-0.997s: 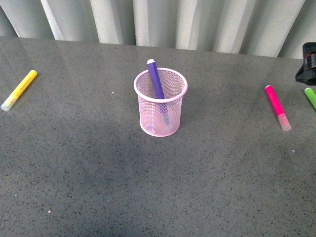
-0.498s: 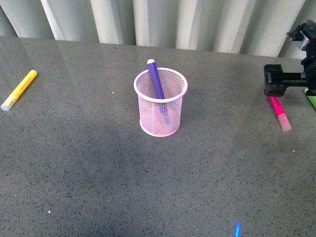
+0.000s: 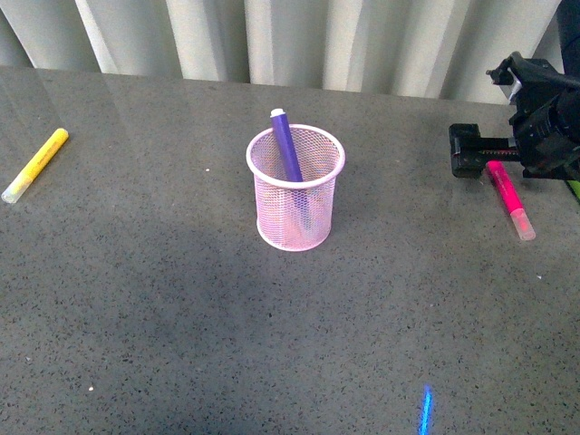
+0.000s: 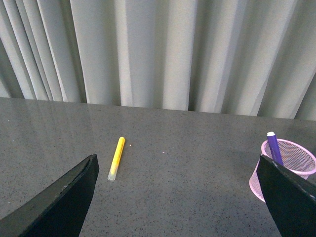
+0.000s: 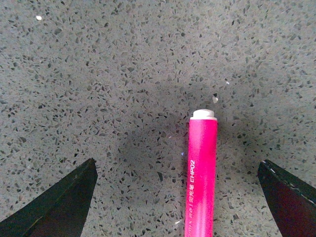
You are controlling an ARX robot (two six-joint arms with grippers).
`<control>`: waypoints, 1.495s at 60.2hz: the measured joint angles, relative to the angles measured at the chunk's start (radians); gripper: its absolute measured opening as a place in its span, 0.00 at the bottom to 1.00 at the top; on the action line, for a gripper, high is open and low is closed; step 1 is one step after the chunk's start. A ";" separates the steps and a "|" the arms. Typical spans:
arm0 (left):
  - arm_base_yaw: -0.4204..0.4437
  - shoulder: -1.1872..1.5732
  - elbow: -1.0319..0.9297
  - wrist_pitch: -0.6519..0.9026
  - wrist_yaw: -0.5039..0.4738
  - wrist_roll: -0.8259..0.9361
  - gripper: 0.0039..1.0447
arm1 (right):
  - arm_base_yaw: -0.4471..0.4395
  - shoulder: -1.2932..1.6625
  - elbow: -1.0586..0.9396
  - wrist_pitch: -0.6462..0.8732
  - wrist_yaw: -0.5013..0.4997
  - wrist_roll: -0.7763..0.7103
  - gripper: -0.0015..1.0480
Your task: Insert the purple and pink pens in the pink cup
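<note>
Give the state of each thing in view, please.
purple pen: standing tilted inside the pink cup.
pink cup: upright, holding one pen.
pink pen: lying flat on the table, not gripped.
yellow marker: lying flat.
right gripper: open, over the pink pen.
left gripper: open, empty.

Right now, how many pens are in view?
4: purple in the cup, pink lying under the right gripper, yellow far left, green mostly hidden at the right edge.
</note>
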 joint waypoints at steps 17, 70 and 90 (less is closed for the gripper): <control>0.000 0.000 0.000 0.000 0.000 0.000 0.94 | -0.004 0.021 0.020 -0.009 0.006 0.013 0.93; 0.000 0.000 0.000 0.000 0.000 0.000 0.94 | -0.005 0.017 -0.031 0.101 -0.030 0.096 0.11; 0.000 0.000 0.000 0.000 0.000 0.000 0.94 | 0.048 -0.143 -0.250 0.557 -0.030 -0.044 0.11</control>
